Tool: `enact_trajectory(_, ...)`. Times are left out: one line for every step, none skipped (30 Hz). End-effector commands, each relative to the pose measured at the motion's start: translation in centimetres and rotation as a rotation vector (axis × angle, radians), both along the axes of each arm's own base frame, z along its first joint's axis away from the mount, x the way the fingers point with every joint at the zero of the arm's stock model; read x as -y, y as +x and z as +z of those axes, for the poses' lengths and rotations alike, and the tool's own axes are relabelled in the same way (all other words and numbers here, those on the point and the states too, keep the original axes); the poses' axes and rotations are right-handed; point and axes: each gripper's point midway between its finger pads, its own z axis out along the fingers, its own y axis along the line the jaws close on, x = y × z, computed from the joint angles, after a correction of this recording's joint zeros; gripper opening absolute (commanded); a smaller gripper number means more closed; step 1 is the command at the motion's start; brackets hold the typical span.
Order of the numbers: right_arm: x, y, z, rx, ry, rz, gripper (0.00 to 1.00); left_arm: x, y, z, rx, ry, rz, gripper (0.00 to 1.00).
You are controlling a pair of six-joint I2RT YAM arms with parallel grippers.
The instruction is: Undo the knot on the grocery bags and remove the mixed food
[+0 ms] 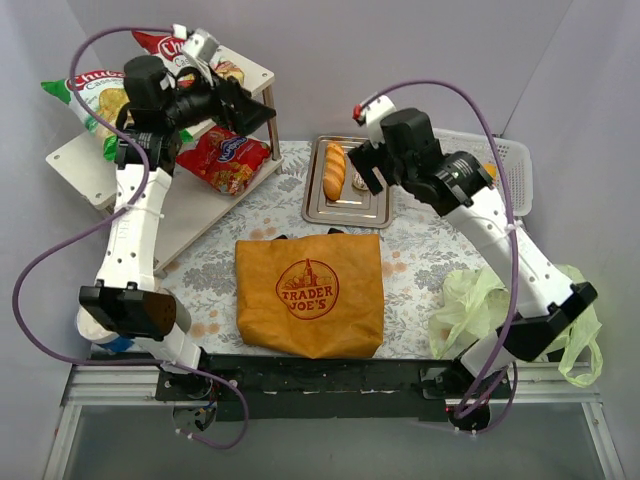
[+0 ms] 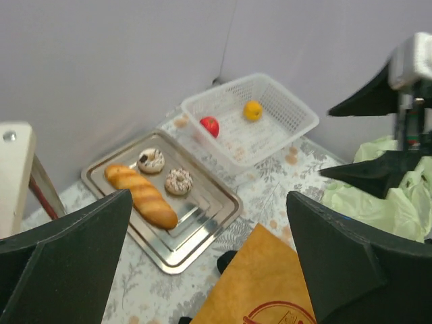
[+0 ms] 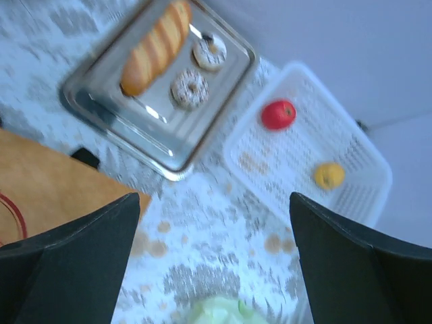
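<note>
Both my claws wide open: left claw (image 1: 248, 108) by white wooden shelf (image 1: 70, 160) edge, right claw (image 1: 362, 172) over silver metal tray (image 1: 345, 218), white mesh basket (image 1: 515, 170) beside

**Top view.** The orange tote (image 1: 310, 295) is carrying a round red logo (image 1: 307, 290) that is reading "TRADER JOE'S" in red capitals. Up and to the left of the tote, a green-and-white snack packet (image 1: 88, 100) and a red-and-white snack packet (image 1: 160, 45) are each showing a name beginning "Chu"; the remaining letters are blurring out. Closer to the tote, a red packet (image 1: 228, 160) is bearing a blue oval label (image 1: 235, 150), too small to read.
</note>
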Motion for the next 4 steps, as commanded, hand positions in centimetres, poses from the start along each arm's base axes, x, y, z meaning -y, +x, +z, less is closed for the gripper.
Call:
enact_trajectory(5.3, -1.8, 2.4, 0.135, 0.049, -0.160, 0.98, -1.3, -0.2, -3.9, -0.041, 0.092, 0.103, 0.98)
enact_trajectory(5.6, -2.0, 2.2, 0.133, 0.049, -0.165, 0.98, -1.3, -0.1, -3.5, -0.018, 0.089, 0.108, 0.98)
enact_trajectory(6.1, -1.9, 2.4, 0.140, 0.047, -0.189, 0.98, -1.3, -0.1, -3.3, -0.011, 0.087, 0.113, 0.98)
enact_trajectory(6.6, -1.5, 3.0, 0.157, 0.047, -0.216, 0.99, -1.5, 0.2, -3.0, 0.001, 0.087, 0.133, 0.98)
